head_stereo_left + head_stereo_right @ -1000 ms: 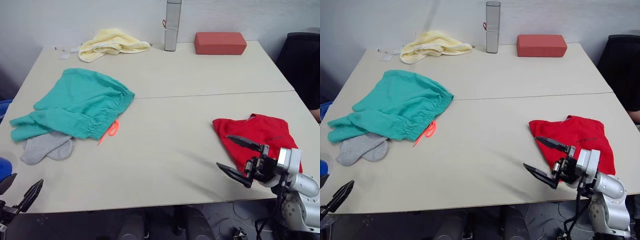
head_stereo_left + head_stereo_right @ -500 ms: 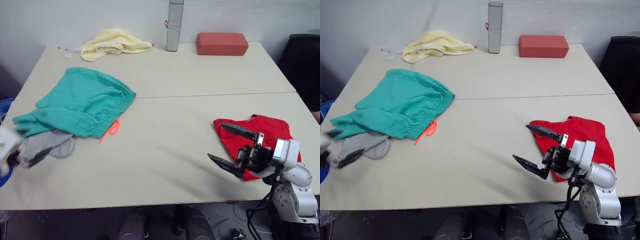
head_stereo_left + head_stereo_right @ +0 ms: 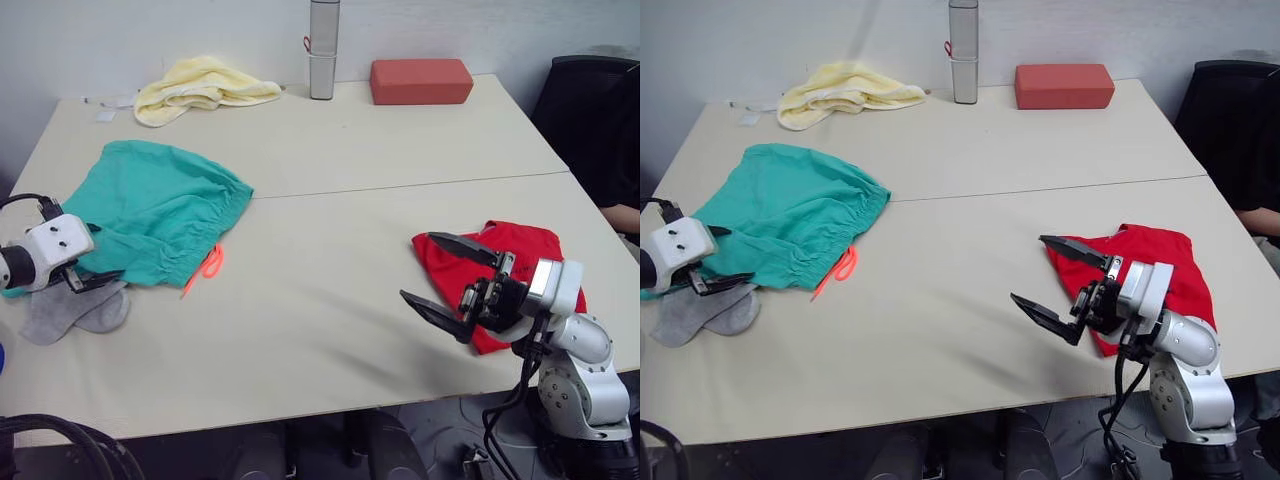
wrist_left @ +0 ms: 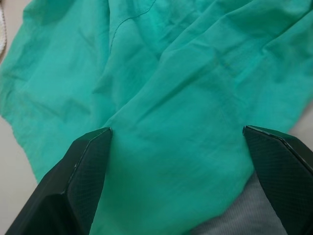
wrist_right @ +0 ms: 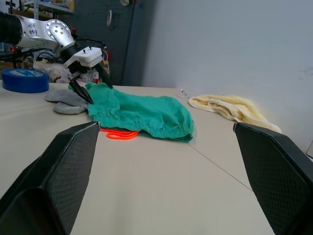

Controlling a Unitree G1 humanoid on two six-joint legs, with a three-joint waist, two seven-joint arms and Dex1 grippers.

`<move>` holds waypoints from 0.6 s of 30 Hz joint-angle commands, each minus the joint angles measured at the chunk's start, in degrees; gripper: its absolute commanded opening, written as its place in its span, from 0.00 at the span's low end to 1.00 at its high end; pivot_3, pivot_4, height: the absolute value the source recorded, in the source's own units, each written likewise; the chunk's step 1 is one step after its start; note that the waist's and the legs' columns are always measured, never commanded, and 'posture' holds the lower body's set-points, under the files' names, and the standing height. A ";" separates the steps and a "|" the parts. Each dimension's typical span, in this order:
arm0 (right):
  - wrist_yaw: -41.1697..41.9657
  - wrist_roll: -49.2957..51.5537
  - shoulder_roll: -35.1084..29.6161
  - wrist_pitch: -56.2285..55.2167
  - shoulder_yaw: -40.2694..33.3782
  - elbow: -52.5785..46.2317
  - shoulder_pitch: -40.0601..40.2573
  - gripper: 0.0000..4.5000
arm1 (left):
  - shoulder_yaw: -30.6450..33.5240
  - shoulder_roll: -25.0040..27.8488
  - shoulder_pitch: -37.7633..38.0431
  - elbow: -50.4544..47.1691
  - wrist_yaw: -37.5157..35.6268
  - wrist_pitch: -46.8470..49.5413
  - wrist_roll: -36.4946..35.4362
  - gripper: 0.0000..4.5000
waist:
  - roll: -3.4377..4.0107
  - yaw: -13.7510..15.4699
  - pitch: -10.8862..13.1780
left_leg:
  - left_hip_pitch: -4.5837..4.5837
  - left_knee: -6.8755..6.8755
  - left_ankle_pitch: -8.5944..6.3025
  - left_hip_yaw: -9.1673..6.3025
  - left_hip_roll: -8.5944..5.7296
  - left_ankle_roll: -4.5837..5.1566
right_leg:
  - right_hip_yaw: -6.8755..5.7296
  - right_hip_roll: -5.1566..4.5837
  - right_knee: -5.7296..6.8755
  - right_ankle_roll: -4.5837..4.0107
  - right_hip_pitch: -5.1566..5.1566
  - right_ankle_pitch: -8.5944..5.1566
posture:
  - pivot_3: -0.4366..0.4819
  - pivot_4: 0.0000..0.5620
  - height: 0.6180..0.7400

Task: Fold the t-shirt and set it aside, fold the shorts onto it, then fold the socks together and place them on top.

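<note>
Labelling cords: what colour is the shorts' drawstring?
Bright orange drawstring, trailing from the teal shorts; clearest in the right eye view.

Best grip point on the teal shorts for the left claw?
Probably the leg hem at the robot's-left end of the shorts, approached from that outer side. The left claw is open and already straddles that fabric, which lies flat there over the grey socks. The gathered waistband looks bulkier; pinch shallow to avoid the socks.

A lab or workshop: a plain tabletop (image 3: 330, 160) against a bare wall, a black office chair (image 3: 590, 110), and blue tape (image 5: 24, 80) near dark shelving behind.
</note>
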 commanded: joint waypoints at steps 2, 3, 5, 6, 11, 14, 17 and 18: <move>-1.05 0.74 -1.51 0.21 -2.14 -2.94 1.73 0.99 | 0.94 2.46 -0.15 1.43 -10.51 -2.24 -4.52 1.00 | 0.00 0.24 0.00 | 0.00 0.01 0.00 -0.01 0.00 0.00 | 0.01 -0.01 0.04 -0.01 -0.01 0.00 | 0.48 0.27 1.00; -1.05 0.90 -1.72 0.12 -2.39 -3.03 2.17 0.99 | 0.50 2.64 0.25 1.97 -12.25 -3.37 -4.48 1.00 | 0.00 0.30 0.00 | 0.00 0.02 0.00 -0.01 0.01 -0.01 | 0.01 -0.01 0.04 -0.01 -0.01 -0.01 | 0.48 0.27 1.00; -1.02 1.05 -2.04 -0.07 -2.71 -2.98 2.72 0.99 | -0.06 2.00 0.09 3.27 -11.98 -5.35 -3.51 1.00 | 0.00 0.36 0.00 | 0.01 0.04 0.00 0.00 0.00 -0.01 | 0.01 0.00 0.06 -0.01 -0.01 -0.01 | 0.48 0.27 1.00; -1.01 1.07 -2.10 -0.21 -2.88 -2.90 2.94 0.99 | 0.03 1.10 -0.49 3.69 -11.14 -5.38 -3.53 1.00 | 0.00 0.49 0.00 | 0.01 0.05 0.01 0.01 0.00 0.00 | 0.01 0.00 0.06 -0.01 -0.01 0.00 | 0.48 0.27 1.00; -0.79 0.91 -1.88 -0.57 -3.13 -2.91 4.43 0.99 | -1.52 -4.53 -3.13 4.37 -6.32 -7.87 -2.06 1.00 | -0.05 1.05 -0.03 | -0.01 0.21 0.01 -0.06 0.00 0.05 | -0.01 -0.03 0.14 0.01 0.05 0.01 | 0.48 0.27 1.00; -0.66 0.82 -1.80 -0.92 -3.10 -2.93 4.92 0.99 | -2.31 -6.24 -3.72 4.75 -5.10 -8.75 -1.28 1.00 | -0.07 0.99 -0.04 | -0.06 0.43 -0.05 -0.08 0.00 0.12 | 0.00 -0.03 0.20 0.03 0.08 0.02 | 0.48 0.27 1.00; -0.60 0.44 -1.47 -1.76 -2.90 -2.32 5.13 0.99 | -3.95 -7.55 -3.92 4.75 -4.62 -10.23 -0.30 1.00 | -0.11 0.62 -0.03 | -0.09 0.55 -0.09 -0.08 0.00 0.15 | 0.00 -0.03 0.23 0.04 0.08 0.02 | 0.48 0.27 1.00; -0.56 0.23 -1.27 -2.17 -2.73 -1.89 5.05 0.99 | -4.61 -8.17 -4.25 4.63 -3.98 -10.82 0.28 1.00 | -0.11 0.60 -0.03 | -0.08 0.54 -0.10 -0.07 0.00 0.15 | 0.02 -0.03 0.23 0.04 0.08 0.02 | 0.48 0.27 1.00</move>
